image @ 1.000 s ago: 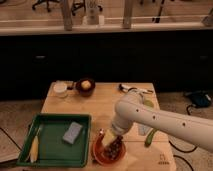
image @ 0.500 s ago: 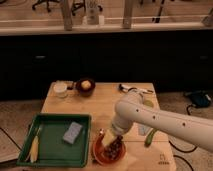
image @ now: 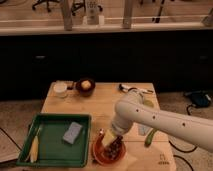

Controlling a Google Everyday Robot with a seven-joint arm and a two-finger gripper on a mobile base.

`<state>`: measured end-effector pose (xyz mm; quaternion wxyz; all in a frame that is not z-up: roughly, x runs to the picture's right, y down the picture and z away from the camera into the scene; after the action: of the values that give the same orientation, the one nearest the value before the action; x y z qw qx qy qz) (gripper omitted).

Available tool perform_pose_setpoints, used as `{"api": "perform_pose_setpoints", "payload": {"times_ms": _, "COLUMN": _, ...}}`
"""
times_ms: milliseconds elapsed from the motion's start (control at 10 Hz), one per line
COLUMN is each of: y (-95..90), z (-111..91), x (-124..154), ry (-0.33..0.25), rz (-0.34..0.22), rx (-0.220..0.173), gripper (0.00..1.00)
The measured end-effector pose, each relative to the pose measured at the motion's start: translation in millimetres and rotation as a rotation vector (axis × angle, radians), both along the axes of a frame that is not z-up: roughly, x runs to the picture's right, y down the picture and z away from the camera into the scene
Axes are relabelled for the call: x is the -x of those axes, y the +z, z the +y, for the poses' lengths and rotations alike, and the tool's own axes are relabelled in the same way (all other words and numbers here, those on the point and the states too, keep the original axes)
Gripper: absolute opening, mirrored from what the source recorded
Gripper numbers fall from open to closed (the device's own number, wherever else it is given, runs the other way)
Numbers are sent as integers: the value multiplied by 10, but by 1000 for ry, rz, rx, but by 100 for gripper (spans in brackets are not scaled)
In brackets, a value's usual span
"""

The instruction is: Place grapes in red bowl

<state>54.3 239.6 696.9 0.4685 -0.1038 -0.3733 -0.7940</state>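
The hand (image: 113, 141), grip impossible to tell, sits over the grapes (image: 116, 147) in the red bowl (image: 100, 154) at the desk's (image: 107, 105) front edge; green tray (image: 50, 150) left, maroon bowl (image: 79, 90) at rear-left corner

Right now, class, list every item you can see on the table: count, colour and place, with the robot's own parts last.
red bowl: 1, red-orange, front edge of the table.
grapes: 1 bunch, dark, in the red bowl under the gripper.
green tray: 1, green, front left.
sponge: 1, grey-blue, in the tray.
dark bowl: 1, maroon, back left, holding a pale round thing.
white cup: 1, white, beside the dark bowl.
gripper: 1, over the red bowl.
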Motion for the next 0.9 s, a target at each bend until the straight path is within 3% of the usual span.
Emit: {"api": "perform_pose_setpoints", "payload": {"times_ms": 900, "y": 0, "z": -1, "x": -1, "ry": 0, "rz": 0, "rx": 0, "gripper": 80}}
